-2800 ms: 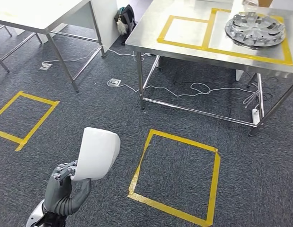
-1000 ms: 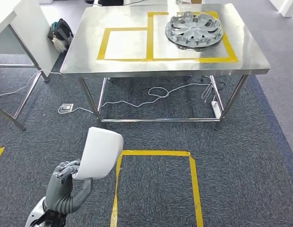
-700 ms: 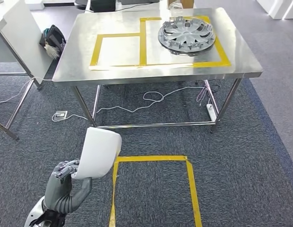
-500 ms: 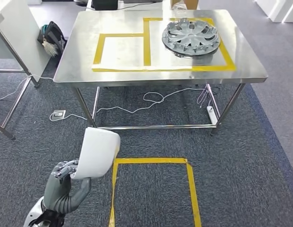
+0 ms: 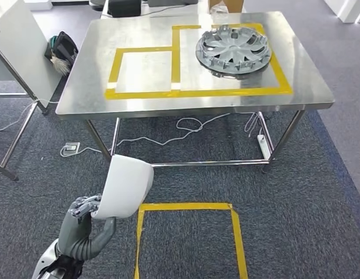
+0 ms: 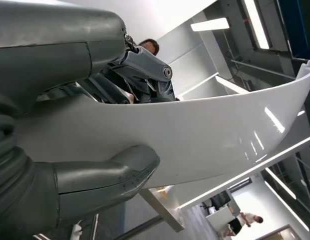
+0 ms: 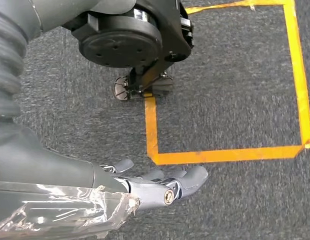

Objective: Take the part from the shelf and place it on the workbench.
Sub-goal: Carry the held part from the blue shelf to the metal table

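A: Step? Carry phase. Left hand (image 5: 81,224) clamps the white curved part (image 5: 125,187), thumb under and fingers over its edge, held low over the carpet, well short of the workbench (image 5: 85,87).

B: Right hand?

A: Right hand (image 7: 161,185) hangs by the floor, fingers loosely extended and close together, holding nothing.

B: Next move?

A: My guess: walk up to the bench, raise the arm, set the part in the taped left square (image 5: 142,71), which looks free.

B: Obstacles?

A: Wheel cover (image 5: 234,49) fills the right taped area, so avoid that side. Cable (image 5: 186,125) and power strip (image 5: 260,142) lie under the bench. Floor tape square (image 5: 186,232) just ahead. White table (image 5: 20,49) and a dark bag (image 5: 61,45) off to the left.
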